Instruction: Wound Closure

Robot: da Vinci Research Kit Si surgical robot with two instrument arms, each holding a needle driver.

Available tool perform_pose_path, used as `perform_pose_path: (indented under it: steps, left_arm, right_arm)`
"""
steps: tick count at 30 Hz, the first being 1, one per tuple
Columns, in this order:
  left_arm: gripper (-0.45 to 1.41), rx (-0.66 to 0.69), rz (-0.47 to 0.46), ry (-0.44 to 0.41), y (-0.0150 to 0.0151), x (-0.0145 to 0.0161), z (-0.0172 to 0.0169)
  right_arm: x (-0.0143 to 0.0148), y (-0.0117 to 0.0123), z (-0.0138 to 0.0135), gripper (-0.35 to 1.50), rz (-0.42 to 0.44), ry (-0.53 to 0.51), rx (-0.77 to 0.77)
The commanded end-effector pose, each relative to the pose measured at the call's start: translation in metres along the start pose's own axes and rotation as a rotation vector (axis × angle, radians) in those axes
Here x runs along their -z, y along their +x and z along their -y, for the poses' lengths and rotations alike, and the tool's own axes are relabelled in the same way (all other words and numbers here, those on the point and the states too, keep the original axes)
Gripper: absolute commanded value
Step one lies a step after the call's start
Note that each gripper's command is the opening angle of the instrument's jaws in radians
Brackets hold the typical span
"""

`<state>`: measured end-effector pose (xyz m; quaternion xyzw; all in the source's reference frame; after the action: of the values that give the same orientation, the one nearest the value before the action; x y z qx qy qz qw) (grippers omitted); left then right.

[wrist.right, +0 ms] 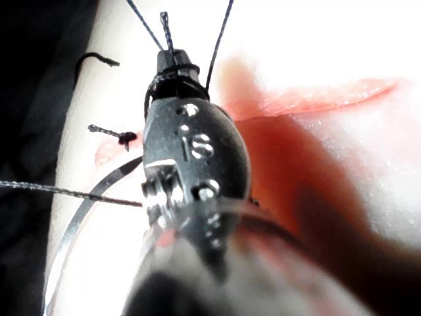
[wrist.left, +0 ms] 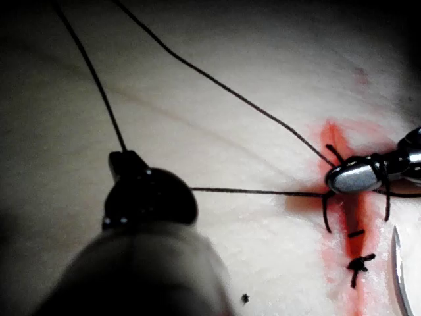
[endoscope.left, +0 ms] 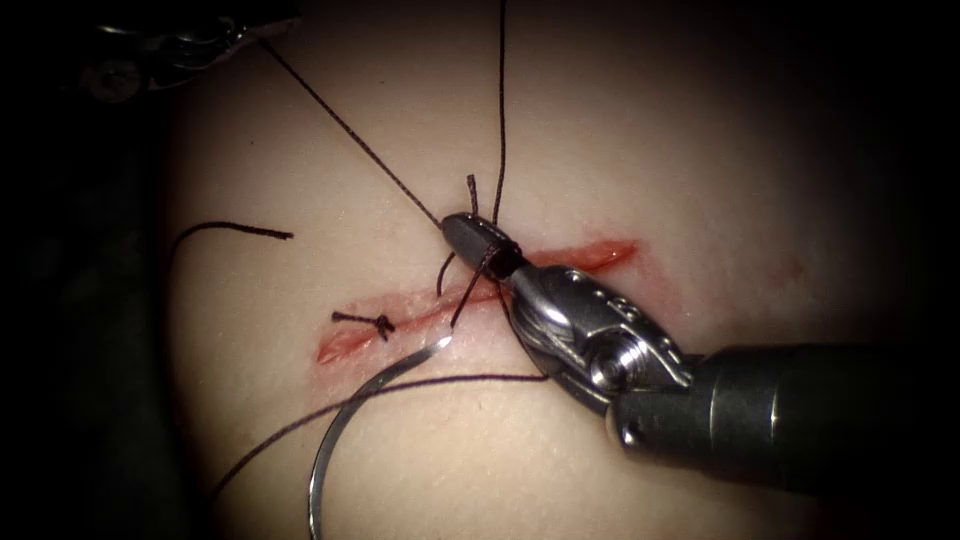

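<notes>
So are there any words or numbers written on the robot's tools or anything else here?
No word or number can be read for sure anywhere.
Right tool: small raised marks on its metal body, one like an 'S' or '8', too blurred to read for sure. It is wrapped by the thread over the cut.
Left tool, holding thread: no writing.
Needle, lying free on the tissue: no writing.

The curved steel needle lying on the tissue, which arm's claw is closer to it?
Right. The right claw sits over the red cut, just above the curved steel needle, thread wound round it. The left claw is far off at the upper left, holding dark thread.
</notes>
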<state>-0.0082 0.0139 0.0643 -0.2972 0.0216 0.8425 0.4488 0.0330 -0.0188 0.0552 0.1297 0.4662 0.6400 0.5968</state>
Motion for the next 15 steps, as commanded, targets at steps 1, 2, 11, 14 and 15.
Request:
perform_pose_path:
  steps: [1, 2, 11, 14, 15]
  left_arm:
    - [-0.45, -0.017, -0.001, 0.020, -0.0001, -0.0009, 0.0002]
    - [-0.45, -0.038, -0.001, 0.040, 0.0000, -0.0012, 0.0006]
    - [-0.45, -0.206, 0.011, 0.150, 0.0019, -0.0029, 0.0004]
    - [-0.43, -0.210, 0.007, 0.129, 0.0020, -0.0034, -0.0001]
    - [-0.43, -0.215, 0.000, 0.118, 0.0021, -0.0036, -0.0002]
  right_arm:
    - [-0.0003, -0.0008, 0.0009, -0.35, 0.004, 0.020, 0.009]
    - [-0.0001, -0.0010, 0.0011, -0.35, 0.004, 0.029, 0.010]
    - [0.0035, -0.0002, 0.0009, -0.35, 0.105, 0.219, 0.401]
    - [0.0042, 0.0013, 0.0003, -0.35, 0.137, 0.317, 0.551]
    - [0.0044, 0.0018, 0.0001, -0.35, 0.152, 0.360, 0.594]
